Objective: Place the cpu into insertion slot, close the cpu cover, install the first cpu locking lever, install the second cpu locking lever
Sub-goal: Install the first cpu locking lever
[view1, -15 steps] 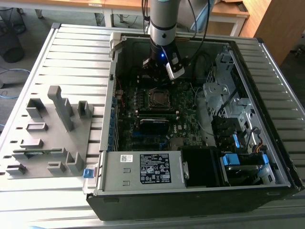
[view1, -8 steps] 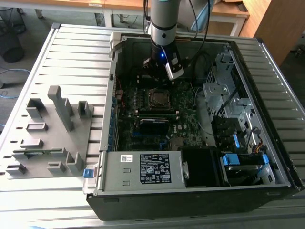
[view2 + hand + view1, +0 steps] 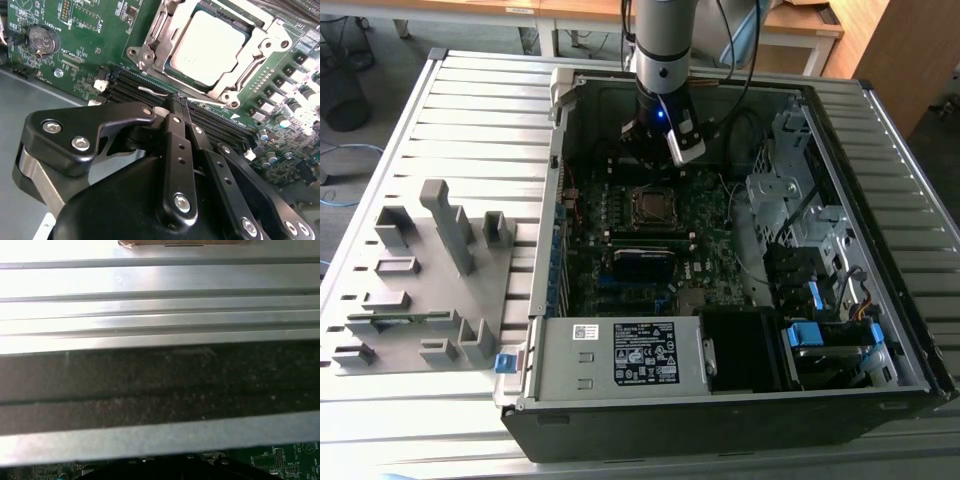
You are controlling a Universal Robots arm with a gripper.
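The cpu (image 3: 210, 47), a square chip with a dull silver top, lies flat in the insertion slot (image 3: 169, 62). The silver cpu cover (image 3: 150, 47) is down around it, and the chip shows through its window. My gripper (image 3: 178, 101) is shut, with its black fingers (image 3: 172, 125) pressed together just beside the socket's edge. Their tips meet a thin silver locking lever (image 3: 150, 91) lying along that edge; I cannot tell whether they pinch it. In the exterior view the gripper (image 3: 658, 150) hangs over the board just behind the socket (image 3: 650, 205).
Long black memory slots (image 3: 220, 125) run beside the socket, and a coin battery (image 3: 41, 40) sits further off. The case walls (image 3: 160, 375) stand close by. A power supply (image 3: 620, 355), a drive cage (image 3: 790, 190) and cables crowd the case. A grey fixture tray (image 3: 420, 280) lies outside.
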